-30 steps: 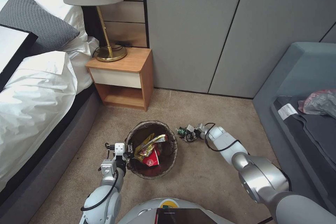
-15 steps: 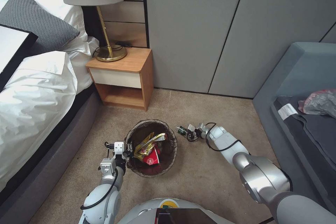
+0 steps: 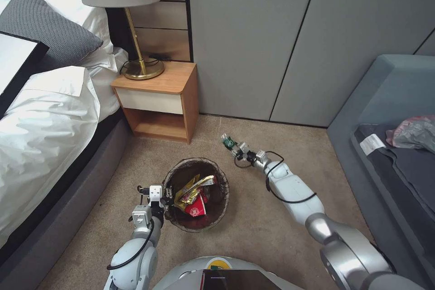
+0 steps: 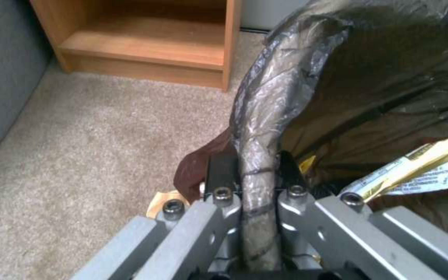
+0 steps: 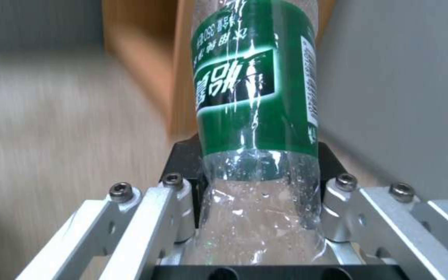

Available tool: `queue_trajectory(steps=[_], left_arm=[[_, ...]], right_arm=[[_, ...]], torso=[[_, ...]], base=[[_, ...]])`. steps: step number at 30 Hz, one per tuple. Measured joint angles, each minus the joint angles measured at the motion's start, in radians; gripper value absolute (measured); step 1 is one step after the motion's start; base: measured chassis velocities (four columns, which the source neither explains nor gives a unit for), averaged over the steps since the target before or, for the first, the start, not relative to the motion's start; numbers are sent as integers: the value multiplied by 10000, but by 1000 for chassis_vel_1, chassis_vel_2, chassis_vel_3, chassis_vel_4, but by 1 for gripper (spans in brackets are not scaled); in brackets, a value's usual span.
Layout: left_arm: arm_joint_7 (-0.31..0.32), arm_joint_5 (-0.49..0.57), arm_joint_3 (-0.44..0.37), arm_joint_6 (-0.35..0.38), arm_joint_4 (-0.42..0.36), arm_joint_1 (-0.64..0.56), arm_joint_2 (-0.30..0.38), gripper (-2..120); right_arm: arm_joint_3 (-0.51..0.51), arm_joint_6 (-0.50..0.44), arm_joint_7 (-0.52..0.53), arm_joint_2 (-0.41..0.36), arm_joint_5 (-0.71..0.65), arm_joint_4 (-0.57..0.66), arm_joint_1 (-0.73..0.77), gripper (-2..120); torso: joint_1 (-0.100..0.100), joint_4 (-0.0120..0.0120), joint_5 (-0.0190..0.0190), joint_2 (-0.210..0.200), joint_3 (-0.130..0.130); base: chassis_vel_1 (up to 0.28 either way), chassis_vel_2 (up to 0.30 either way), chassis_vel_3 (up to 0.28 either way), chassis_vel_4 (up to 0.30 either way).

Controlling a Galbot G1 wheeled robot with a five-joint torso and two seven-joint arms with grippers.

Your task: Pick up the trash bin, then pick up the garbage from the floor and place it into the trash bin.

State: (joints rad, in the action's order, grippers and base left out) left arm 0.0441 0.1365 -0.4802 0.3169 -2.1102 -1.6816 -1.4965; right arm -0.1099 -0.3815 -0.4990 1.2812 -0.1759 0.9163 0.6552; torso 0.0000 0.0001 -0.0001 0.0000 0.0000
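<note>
The trash bin point(image 3: 181, 172), round with a dark bag liner over its rim, hangs just above the carpet in front of me. My left gripper point(image 3: 164, 195) is shut on its near-left rim point(image 4: 258, 128), one finger inside and one outside. Yellow and red wrappers point(image 3: 192, 195) lie inside the bin point(image 4: 369, 70). My right gripper point(image 3: 236, 148) is shut on a clear plastic bottle with a green label point(image 3: 229, 141), held off the floor beyond the bin's far right side. In the right wrist view the bottle point(image 5: 255, 105) sits squeezed between the fingers point(image 5: 175, 196).
A wooden nightstand point(image 3: 161, 99) with a brass lamp point(image 3: 138, 61) stands left of the wall panels, its lower shelf point(image 4: 146, 42) close to the bin. The bed point(image 3: 45, 118) runs along the left. A grey-blue sofa point(image 3: 389, 113) fills the right. Carpet point(image 3: 258, 226) lies between.
My right arm has stretched forward and lifted the bottle off the carpet, up and away toward the wall. The left gripper and the bin have barely moved.
</note>
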Motion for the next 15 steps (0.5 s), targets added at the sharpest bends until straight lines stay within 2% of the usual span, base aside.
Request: queue_trajectory(steps=[1,3,4,7,8,10,11,12,15], left_arm=[[1,0,9,3,8,10,2,2],[7,0,32,14,50,46,24,2],[7,0,32,14,50,46,24,2],[10,-1,116,25,105,72,46,2],[10,-1,116,25,105,72,46,2],[11,-5,152,28,121,78,44,2],[14,-13,173,28,128,85,40,2],[14,-13,173,28,128,85,40,2],[14,-19,213,29,129,101,39,2]], right_arm=[[-50,41,73,-37,-200,450,186,30],[-266,255,419,-234,-1099,2662,1097,30],[-266,255,419,-234,-1099,2662,1097,30],[-340,845,570,-570,-2512,5430,2243,30],[-340,845,570,-570,-2512,5430,2243,30],[-187,1259,568,-935,-3225,6787,2751,30],[23,1606,542,-1359,-3771,7807,3073,30],[23,1606,542,-1359,-3771,7807,3073,30],[533,2084,458,-2180,-4421,9055,3527,30]], torso=[[0,3,0,1,0],[0,1,0,0,0],[0,1,0,0,0],[-1,-1,0,0,-1],[-1,-1,0,0,-1],[-1,-2,2,1,-1],[-1,-1,1,1,-1],[-1,-1,1,1,-1],[-1,-1,0,1,-1]], base=[[0,0,0,0],[0,0,0,0],[0,0,0,0],[0,0,0,0],[0,0,0,0],[0,0,0,0],[0,0,0,0],[0,0,0,0],[0,0,0,0]])
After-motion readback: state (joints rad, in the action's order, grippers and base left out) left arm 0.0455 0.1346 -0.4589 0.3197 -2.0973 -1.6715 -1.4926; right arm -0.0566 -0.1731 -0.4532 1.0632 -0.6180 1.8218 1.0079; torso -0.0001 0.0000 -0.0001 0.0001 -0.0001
